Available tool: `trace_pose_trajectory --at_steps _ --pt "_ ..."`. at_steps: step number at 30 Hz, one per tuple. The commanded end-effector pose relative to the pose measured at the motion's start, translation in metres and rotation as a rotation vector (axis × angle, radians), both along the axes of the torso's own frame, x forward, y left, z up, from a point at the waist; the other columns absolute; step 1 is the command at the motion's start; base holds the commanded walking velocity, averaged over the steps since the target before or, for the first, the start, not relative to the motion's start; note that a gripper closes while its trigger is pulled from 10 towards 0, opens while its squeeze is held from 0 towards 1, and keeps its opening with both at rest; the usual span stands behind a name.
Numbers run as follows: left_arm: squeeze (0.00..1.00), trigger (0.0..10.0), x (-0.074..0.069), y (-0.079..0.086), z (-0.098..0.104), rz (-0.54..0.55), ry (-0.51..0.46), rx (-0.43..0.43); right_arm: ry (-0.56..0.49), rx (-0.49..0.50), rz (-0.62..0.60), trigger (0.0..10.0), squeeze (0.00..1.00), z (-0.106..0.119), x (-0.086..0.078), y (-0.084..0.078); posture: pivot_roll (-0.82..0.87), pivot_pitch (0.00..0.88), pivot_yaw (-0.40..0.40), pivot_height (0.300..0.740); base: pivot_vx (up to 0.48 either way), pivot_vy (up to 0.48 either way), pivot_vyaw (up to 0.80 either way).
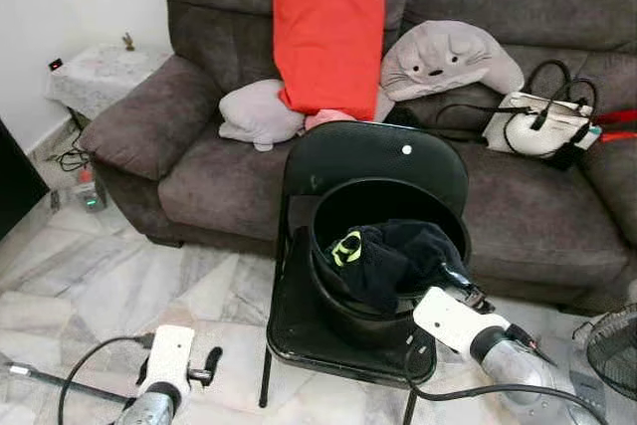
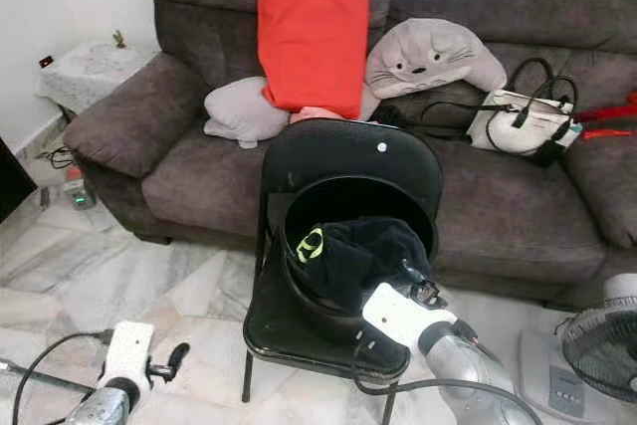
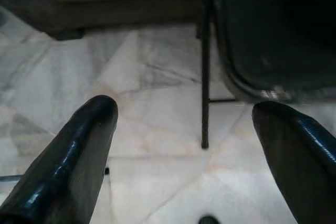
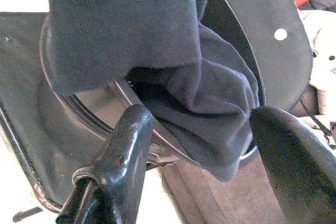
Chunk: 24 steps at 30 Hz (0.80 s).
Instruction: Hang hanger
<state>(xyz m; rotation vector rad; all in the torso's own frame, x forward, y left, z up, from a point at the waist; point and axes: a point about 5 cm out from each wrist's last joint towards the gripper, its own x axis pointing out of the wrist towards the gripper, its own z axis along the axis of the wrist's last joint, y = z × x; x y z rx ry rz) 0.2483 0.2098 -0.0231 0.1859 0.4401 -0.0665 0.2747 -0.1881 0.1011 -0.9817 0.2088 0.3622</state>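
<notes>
Right wrist view shows the right gripper (image 4: pixel 202 145), fingers spread, at the dark fleece garment (image 4: pixel 157 51) draped over the round black bucket (image 4: pixel 79 114), so pinching that cloth seems next, while the left gripper (image 3: pixel 184 145) hangs released.

We're in a home living room: a grey sofa (image 1: pixel 518 196) along the wall, a seal-faced plush cushion (image 1: pixel 448 59) and a handbag (image 1: pixel 540 124) on it, marble floor tiles (image 1: pixel 119 296) underfoot, a fan (image 1: pixel 612 343) at the side.
</notes>
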Motion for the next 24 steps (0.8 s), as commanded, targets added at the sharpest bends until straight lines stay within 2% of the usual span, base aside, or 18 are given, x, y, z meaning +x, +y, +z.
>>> trace_pose_trajectory --at_steps 1,6,10,14,15,24 --pt "0.00 10.0 -0.016 0.004 -0.011 -0.027 0.061 0.031 -0.028 -0.023 -0.022 10.0 0.00 0.005 -0.001 -0.007 -0.10 0.100 0.005 0.740 0.000 0.000 0.00" --pt "0.00 10.0 -0.030 0.005 -0.020 0.007 0.086 0.016 -0.040 -0.075 -0.039 10.0 0.00 0.003 -0.002 -0.011 -0.10 0.104 0.003 0.740 0.000 0.000 0.00" --pt "0.00 10.0 -0.036 0.000 -0.024 0.004 0.102 0.009 -0.049 -0.166 -0.017 10.0 0.00 0.000 0.001 -0.014 -0.10 0.105 0.002 0.740 0.000 0.000 0.00" --pt "0.00 10.0 -0.037 0.001 -0.025 0.009 0.111 0.004 -0.043 -0.200 -0.015 10.0 0.00 -0.002 0.003 -0.018 -0.10 0.104 0.003 0.740 0.000 0.000 0.00" --pt "0.00 10.0 -0.036 0.000 -0.025 0.012 0.113 -0.001 -0.037 -0.242 -0.004 10.0 0.00 -0.005 0.007 -0.020 -0.10 0.104 0.003 0.740 0.000 0.000 0.00" --pt "0.00 10.0 -0.034 0.000 -0.023 0.015 0.104 -0.004 -0.064 -0.279 -0.002 10.0 0.00 -0.009 0.022 -0.021 -0.09 0.105 0.008 0.740 0.000 0.000 0.00"
